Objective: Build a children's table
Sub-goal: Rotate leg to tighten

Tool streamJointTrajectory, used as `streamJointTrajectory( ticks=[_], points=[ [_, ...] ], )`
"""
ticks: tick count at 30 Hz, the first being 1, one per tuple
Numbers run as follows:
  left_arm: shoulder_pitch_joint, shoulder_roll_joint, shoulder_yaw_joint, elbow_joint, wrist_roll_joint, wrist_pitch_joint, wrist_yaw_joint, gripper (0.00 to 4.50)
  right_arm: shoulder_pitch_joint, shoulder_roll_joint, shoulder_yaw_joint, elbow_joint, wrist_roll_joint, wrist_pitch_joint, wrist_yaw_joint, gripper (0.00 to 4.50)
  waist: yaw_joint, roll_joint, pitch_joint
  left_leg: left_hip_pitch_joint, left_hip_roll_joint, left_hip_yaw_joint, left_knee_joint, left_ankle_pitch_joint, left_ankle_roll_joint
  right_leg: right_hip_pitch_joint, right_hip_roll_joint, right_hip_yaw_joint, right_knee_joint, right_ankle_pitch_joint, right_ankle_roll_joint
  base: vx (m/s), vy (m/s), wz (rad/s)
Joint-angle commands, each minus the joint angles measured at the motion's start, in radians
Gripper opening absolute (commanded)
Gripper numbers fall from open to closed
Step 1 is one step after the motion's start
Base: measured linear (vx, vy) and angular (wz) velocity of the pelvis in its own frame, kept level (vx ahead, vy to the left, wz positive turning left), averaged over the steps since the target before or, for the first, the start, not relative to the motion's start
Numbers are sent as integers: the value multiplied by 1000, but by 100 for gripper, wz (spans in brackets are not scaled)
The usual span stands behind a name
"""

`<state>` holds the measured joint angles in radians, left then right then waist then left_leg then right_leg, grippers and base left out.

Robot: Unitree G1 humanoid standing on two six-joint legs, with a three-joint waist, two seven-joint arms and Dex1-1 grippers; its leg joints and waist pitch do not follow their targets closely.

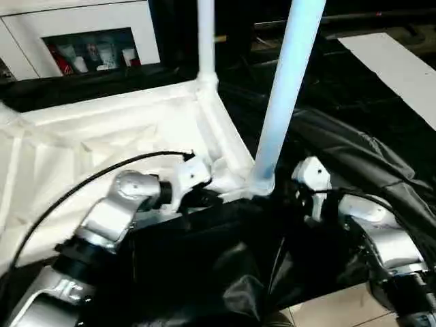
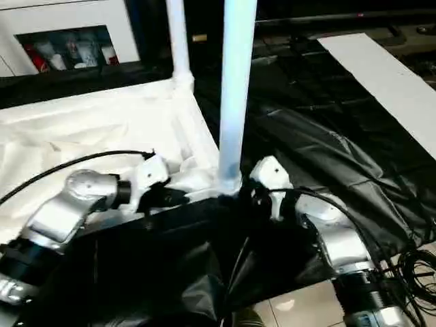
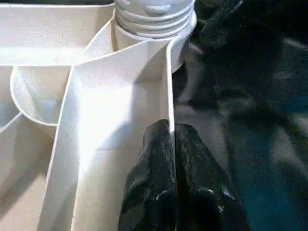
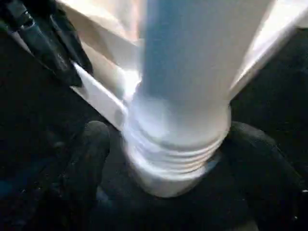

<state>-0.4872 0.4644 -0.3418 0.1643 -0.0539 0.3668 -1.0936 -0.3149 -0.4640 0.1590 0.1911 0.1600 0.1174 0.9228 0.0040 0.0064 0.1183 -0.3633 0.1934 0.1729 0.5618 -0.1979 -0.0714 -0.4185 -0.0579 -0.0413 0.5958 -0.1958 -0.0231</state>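
The white tabletop [image 1: 102, 136] lies upside down, its ribbed underside up. One white leg [image 1: 206, 41] stands in the far corner socket. A second leg [image 1: 283, 95] stands in the near right corner socket [image 1: 261, 182], tilted slightly, with its threaded end [image 4: 175, 159] at the socket. My left gripper [image 3: 171, 127] is shut on the tabletop's thin rim wall [image 3: 168, 86], just beside that socket. My right gripper [image 4: 173, 161] reaches in from the other side, and its black fingers [image 4: 86, 159] are open around the threaded base of the near leg.
A crumpled black sheet [image 1: 354, 157] covers the work surface around the tabletop. A white panel [image 1: 402, 68] lies at the far right. A white cabinet with bottles [image 1: 88, 51] stands behind. Cables [image 2: 415, 272] trail on the tiled floor at the near right.
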Motion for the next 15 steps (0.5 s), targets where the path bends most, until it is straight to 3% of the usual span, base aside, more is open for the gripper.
streamJointTrajectory(
  ticks=[1,3,7,10,15],
  points=[
    [27,10,-54,-14,-13,12,-71,0,-4,-16,16,-38,20,0,45,397,2,-10,-55,1,32,1,-47,-50,152,67,-66,45,-56,-36,-287,0,0,0],
    [31,16,-50,-26,-14,11,-70,0,-12,-26,28,-31,29,0,69,397,6,-8,-56,9,36,3,-46,-49,147,62,-66,47,-54,-39,-286,0,0,0],
    [41,24,-49,-42,-21,15,-79,0,-23,-22,27,-13,28,-5,87,397,6,-2,-59,6,34,1,-43,-10,156,64,-64,46,-45,51,-306,0,0,0],
    [48,31,-58,-45,-20,11,-85,0,-23,-18,22,-3,32,-8,103,381,7,-5,-61,3,31,2,-40,1,165,69,-65,47,-41,86,-312,0,0,0],
    [50,34,-59,-46,-21,13,-95,0,-17,-10,17,-6,57,2,121,337,7,-4,-61,2,32,1,-41,-7,161,70,-66,44,-44,50,-306,0,0,0]
  ],
)
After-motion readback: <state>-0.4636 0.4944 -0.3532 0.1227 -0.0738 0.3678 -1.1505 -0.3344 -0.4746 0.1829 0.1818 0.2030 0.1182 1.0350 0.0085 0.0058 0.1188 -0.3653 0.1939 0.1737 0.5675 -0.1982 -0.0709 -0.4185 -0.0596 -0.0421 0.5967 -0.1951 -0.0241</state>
